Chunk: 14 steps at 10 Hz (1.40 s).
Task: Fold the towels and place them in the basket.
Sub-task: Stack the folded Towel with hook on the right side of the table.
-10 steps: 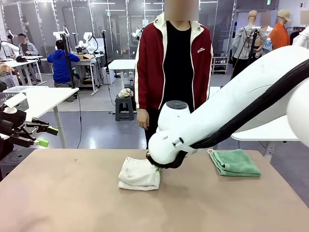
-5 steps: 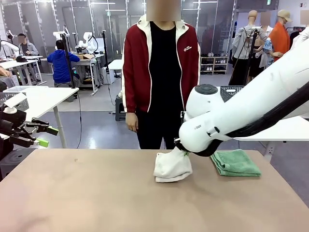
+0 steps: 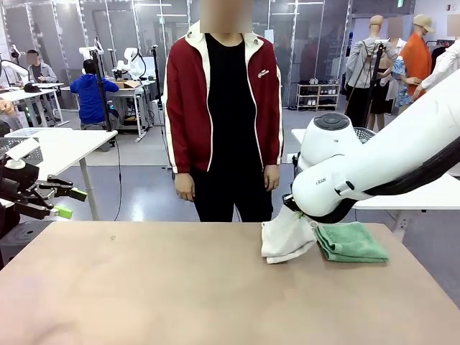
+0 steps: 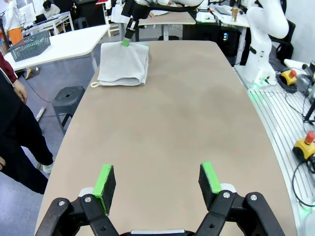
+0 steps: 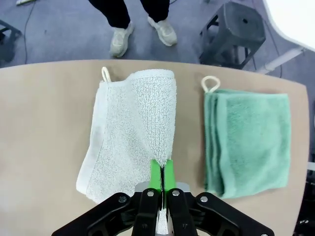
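The cream-white terry-cloth towel (image 5: 129,128), folded and with a small corner loop, lay on the brown table (image 3: 144,287) just beside the mint green terry-cloth towel (image 5: 246,142). In the front view the cream-white towel (image 3: 286,241) was partly lifted from the table, its upper part pulled up toward the right gripper, and its lower edge rested on the surface. The mint green towel (image 3: 351,241) was folded flat, at the robot's right of the cream-white towel, with its own loop toward the far edge of the table.

The right gripper (image 5: 161,181) had its green pads pressed together on a raised fold of the cream-white towel, so it pinched the cloth. The white right arm (image 3: 374,158) came in from the right side and bent down over both towels.

Behind the cream-white towel, at the far side of the table, a person in a red jacket (image 3: 223,100) stood with both hands hanging down.

The left gripper (image 4: 158,181) hovered over the bare table, well apart from the cream-white towel (image 4: 124,64), with its fingers spread wide and nothing between them. In the front view the left gripper (image 3: 68,203) was at the left side of the table.
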Tool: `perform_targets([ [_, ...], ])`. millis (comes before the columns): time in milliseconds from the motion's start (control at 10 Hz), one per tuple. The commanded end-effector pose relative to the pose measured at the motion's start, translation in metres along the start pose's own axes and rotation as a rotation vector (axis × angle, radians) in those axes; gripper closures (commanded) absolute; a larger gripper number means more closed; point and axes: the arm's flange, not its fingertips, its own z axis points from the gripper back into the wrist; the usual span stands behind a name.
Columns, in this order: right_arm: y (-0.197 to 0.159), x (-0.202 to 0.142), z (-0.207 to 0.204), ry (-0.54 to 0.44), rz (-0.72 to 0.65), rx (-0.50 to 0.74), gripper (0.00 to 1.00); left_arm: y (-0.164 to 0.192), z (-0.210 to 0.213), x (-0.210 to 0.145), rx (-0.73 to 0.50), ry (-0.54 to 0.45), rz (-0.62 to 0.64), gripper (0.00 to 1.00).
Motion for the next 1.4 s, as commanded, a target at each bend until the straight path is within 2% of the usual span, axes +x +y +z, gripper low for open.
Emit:
perform_targets([
  [0, -0.01, 0.006, 0.014, -0.011, 0.077, -0.028, 0.97, -0.003, 0.0, 0.002, 0.005, 0.002, -0.005, 0.14],
  [500, -0.052, 0.006, 0.048, -0.018, 0.127, -0.086, 0.97, -0.003, 0.0, 0.002, 0.005, 0.002, -0.005, 0.14],
  [900, -0.078, 0.024, 0.037, -0.041, 0.119, -0.076, 0.97, -0.003, 0.0, 0.002, 0.005, 0.002, -0.005, 0.14],
  [1300, -0.101, 0.038, 0.025, 0.001, 0.107, -0.12, 0.97, -0.003, 0.0, 0.002, 0.005, 0.002, -0.005, 0.14],
])
